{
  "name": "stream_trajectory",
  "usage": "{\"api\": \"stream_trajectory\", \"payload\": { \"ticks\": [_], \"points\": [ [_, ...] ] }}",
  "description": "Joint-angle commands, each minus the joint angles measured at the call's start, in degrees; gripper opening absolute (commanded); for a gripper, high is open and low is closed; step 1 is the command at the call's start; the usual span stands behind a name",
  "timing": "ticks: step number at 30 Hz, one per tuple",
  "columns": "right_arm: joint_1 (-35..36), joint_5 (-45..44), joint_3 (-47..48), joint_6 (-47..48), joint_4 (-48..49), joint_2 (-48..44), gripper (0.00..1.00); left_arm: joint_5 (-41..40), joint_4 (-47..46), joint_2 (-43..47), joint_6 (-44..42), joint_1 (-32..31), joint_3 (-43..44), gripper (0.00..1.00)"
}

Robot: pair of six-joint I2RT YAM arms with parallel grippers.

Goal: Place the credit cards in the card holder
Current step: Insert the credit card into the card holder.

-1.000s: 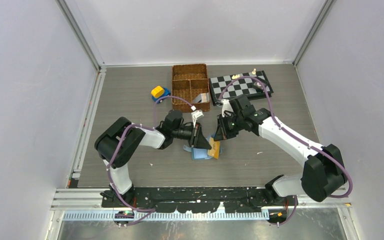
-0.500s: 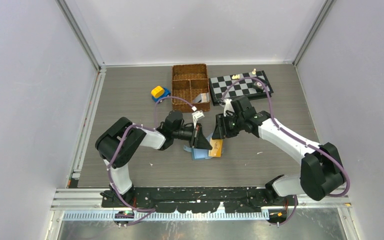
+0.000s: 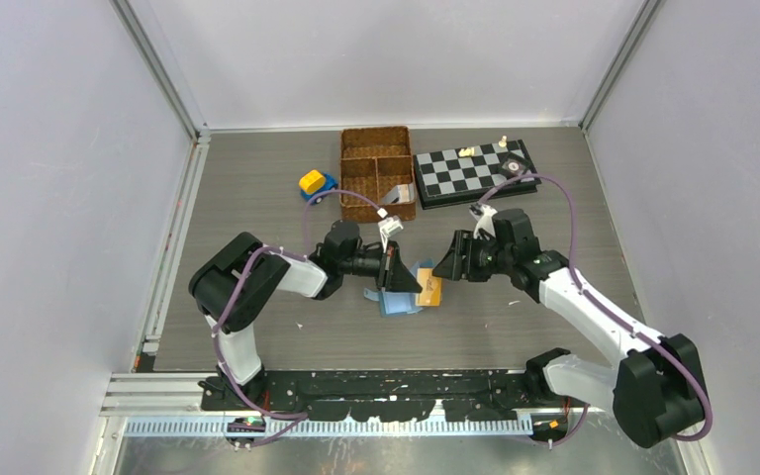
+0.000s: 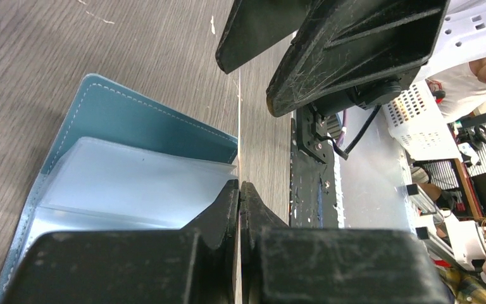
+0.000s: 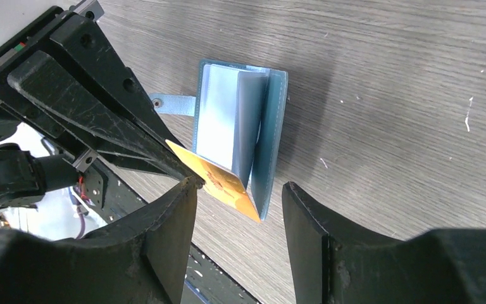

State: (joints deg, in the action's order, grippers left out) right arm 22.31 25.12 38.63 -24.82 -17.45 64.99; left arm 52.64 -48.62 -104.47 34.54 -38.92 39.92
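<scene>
On the desk, between the arms: the card holder (image 5: 267,126) lies open, pale pockets up, snap tab out to one side.
Orange-gold card (image 5: 224,187): held tilted over the holder, its far end against the pockets; whether it has entered a sleeve I cannot tell.
Left gripper (image 4: 239,185): fingers together, clamped on the card's edge, likely so the card can be steered into a sleeve.
Right gripper (image 3: 447,267): fingers apart, holding nothing, near the card, apparently leaving the guiding to the left one.
Other cards: flat grey pieces in the wicker basket (image 3: 377,170) may be more; too small to be sure.
Surface: grey wood-grain desk (image 3: 257,208), flecked with pale scuffs.
Room: plain pale walls (image 3: 59,198); a chessboard (image 3: 473,170) beside the basket.
</scene>
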Motion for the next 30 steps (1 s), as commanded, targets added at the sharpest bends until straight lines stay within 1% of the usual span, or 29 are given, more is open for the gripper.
{"api": "stream_trajectory", "payload": {
  "ticks": [1, 5, 10, 16, 18, 29, 30],
  "points": [
    [-1.5, 5.0, -3.1, -5.4, 7.9, -3.4, 0.57, -0.3, -6.2, -0.3, 1.0, 0.1, -0.5, 0.0],
    [-1.9, 6.9, -4.5, -6.6, 10.2, -2.6, 0.57, -0.4, -8.1, -0.4, 2.0, 0.1, -0.9, 0.0],
    [-2.1, 9.2, -5.2, -8.0, 13.3, -1.4, 0.52, -0.5, -8.2, -0.5, 2.0, 0.2, -0.9, 0.0],
    [-2.0, 11.9, -5.8, -9.1, 15.7, 0.6, 0.37, -0.3, -8.9, -1.1, 2.3, 0.2, -0.6, 0.0],
    [-2.1, 11.9, -6.0, -9.2, 15.9, 0.9, 0.3, -0.4, -9.4, -1.3, 2.7, 0.2, -0.7, 0.0],
    [-2.4, 9.1, -6.9, -9.8, 15.5, -0.7, 0.01, -0.9, -9.0, -1.5, 2.6, 0.4, -0.4, 0.0],
    [-2.4, 8.3, -6.9, -9.6, 14.9, -1.3, 0.01, -1.0, -8.6, -1.5, 2.4, 0.5, -0.2, 0.02]
  ]
}}
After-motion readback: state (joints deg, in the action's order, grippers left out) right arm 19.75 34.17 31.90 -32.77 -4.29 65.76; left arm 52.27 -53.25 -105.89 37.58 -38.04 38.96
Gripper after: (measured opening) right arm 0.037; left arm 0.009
